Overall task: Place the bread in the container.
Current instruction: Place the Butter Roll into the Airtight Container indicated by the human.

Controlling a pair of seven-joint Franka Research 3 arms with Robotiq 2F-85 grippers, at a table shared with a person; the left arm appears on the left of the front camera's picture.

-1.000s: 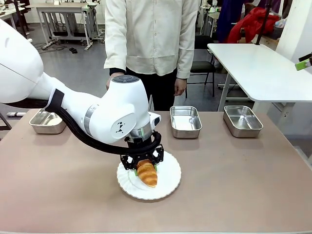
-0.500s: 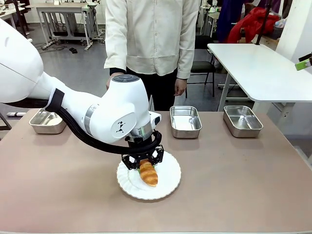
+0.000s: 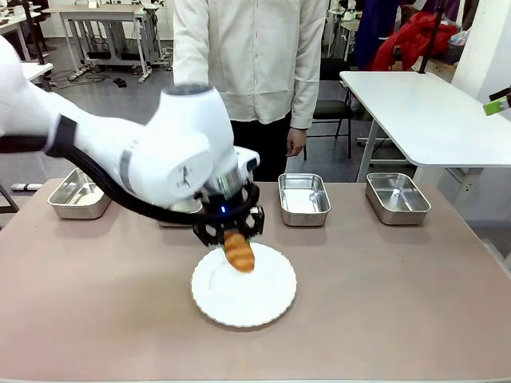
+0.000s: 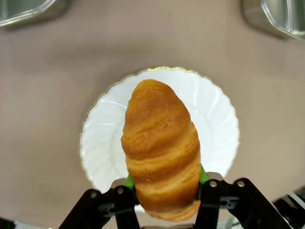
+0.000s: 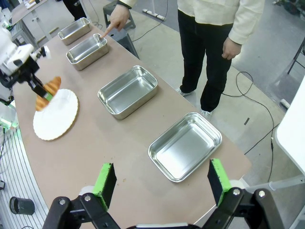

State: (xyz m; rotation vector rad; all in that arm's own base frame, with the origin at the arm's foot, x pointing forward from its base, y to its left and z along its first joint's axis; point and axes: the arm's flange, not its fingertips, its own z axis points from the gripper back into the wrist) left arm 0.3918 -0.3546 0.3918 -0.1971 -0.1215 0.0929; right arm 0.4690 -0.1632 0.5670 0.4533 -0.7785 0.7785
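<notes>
The bread (image 3: 239, 251) is clamped between the left jaws (image 3: 229, 234) and held above the plate (image 3: 243, 295), clear of it. The right jaws (image 5: 162, 183) are spread wide. Farther off, a tray (image 5: 87, 49) is pointed at by the person's hand (image 5: 117, 20).

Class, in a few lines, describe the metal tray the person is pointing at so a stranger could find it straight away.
Start at the brown table, where four steel trays line the far edge by the person. The pointed-at tray is second from the robot's left end, just beyond the white plate. It alone has the person's finger touching its rim.
</notes>
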